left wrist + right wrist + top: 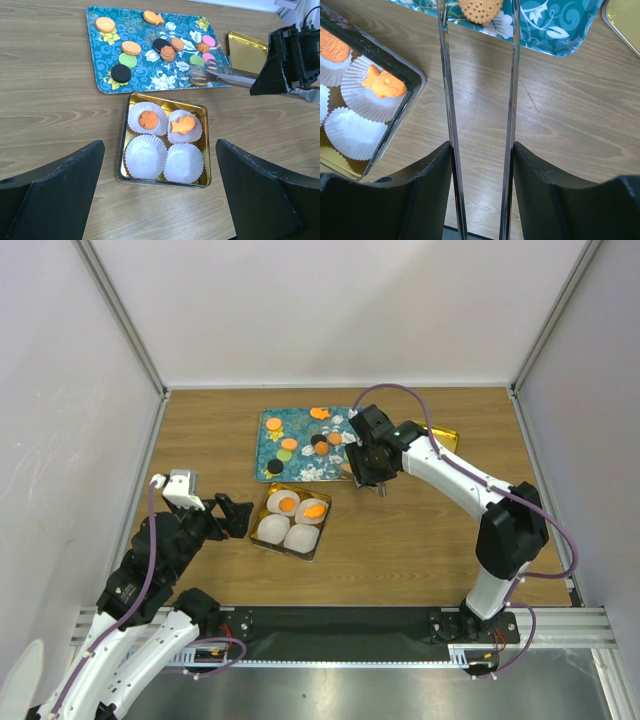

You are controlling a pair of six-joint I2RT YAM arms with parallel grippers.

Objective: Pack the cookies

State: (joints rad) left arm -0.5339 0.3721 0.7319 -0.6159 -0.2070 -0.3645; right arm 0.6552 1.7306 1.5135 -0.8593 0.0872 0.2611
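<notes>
Several cookies (288,444) in orange, green, pink and dark brown lie on the teal tray (270,435). My right gripper (365,465) is shut on metal tongs (446,75). The tong blades stand apart on either side of a round orange cookie (481,10) at the tray's near edge and do not touch it. The gold tin (162,182) holds white paper cups. One cup has a round orange cookie (148,120) and one a fish-shaped cookie (183,125). The two near cups (145,156) are empty. My left gripper (159,145) is open and empty just before the tin.
The gold tin lid (445,437) lies right of the tray, behind my right arm. It also shows in the left wrist view (247,50). The tin (262,540) sits between my left gripper (232,515) and the tray. White walls enclose the table.
</notes>
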